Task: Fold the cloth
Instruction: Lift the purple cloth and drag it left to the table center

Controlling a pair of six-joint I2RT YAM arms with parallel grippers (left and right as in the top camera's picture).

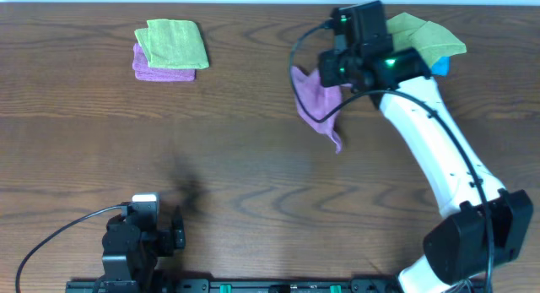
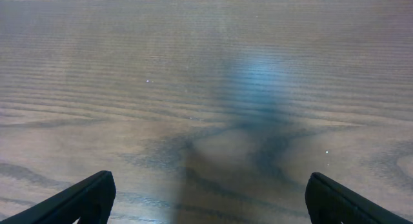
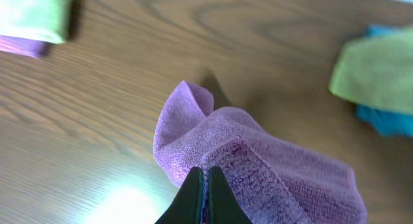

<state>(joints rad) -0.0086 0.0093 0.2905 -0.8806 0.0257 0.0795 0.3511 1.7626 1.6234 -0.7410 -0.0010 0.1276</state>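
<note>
Where the table (image 1: pixel 253 175) reaches its far right part, we log the cloth (image 1: pixel 316 103): magenta-purple, bunched, with one fold pinched in the right gripper (image 3: pixel 205 179), whose fingers are clenched tight on it. Left gripper (image 2: pixel 206 198): released, fingers wide apart, over bare wood at the table's near left edge. At the table's far left we count a green cloth (image 1: pixel 173 44) stacked on a purple cloth (image 1: pixel 160 72). At its far right corner, a second green cloth (image 1: pixel 426 35) lies over something blue (image 1: pixel 440 67).

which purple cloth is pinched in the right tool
The crumpled magenta-purple microfibre cloth, lifted at one edge and pinched in the shut right tool. The other purple cloth lies folded flat beneath a lime-green cloth far to the left, untouched.
</note>
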